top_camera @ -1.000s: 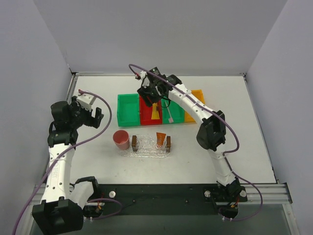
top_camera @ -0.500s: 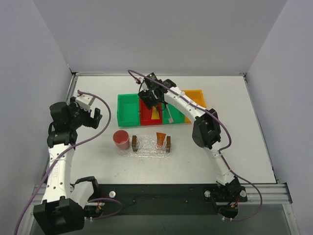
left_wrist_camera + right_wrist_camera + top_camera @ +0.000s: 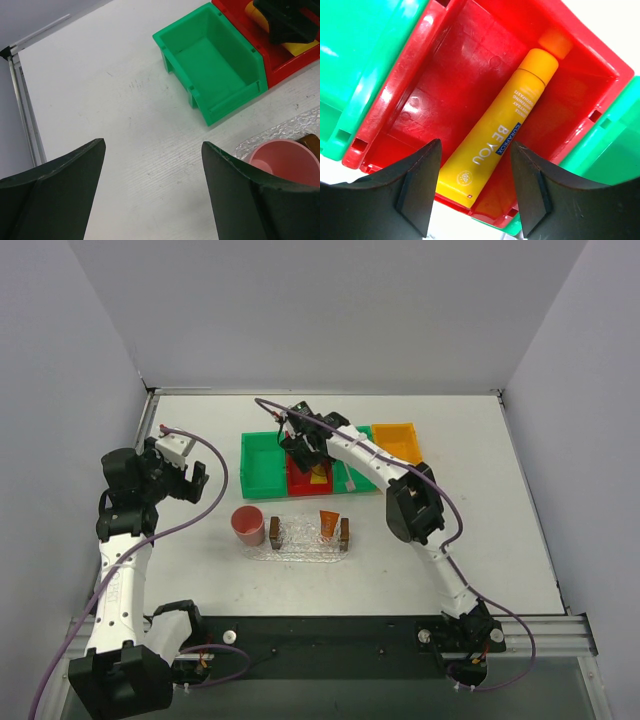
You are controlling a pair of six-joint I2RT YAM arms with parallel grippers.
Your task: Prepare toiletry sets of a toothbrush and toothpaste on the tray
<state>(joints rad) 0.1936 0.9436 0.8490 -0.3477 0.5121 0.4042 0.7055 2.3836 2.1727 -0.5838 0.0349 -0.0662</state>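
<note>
I'm looking at the yellow-orange tapered plastic toothpaste tube (image 3: 505,135); it's lying diagonally in the red plastic bin (image 3: 445,85), cap near one corner, flat crimped end at the opposite wall. I'm judging it light, soft-walled and glossy, so prob. slippery and squashing under a hard pinch; I'm planning to pinch across the mid body w/ light force, not at the cap. The right gripper (image 3: 475,150) is hovering just above it, fingers about half open and straddling the tube, nothing held; the arm is reaching far fwd, wrist pointing down. The left gripper (image 3: 153,150) is idling w/ fingers apart over the white table (image 3: 125,125), well apart from the bin. The orange tube (image 3: 328,523) is already sitting on the clear plastic tray with dark brown end blocks (image 3: 305,546); the slim whitish toothbrush (image 3: 349,478) is lying just beside the red bin.
</note>
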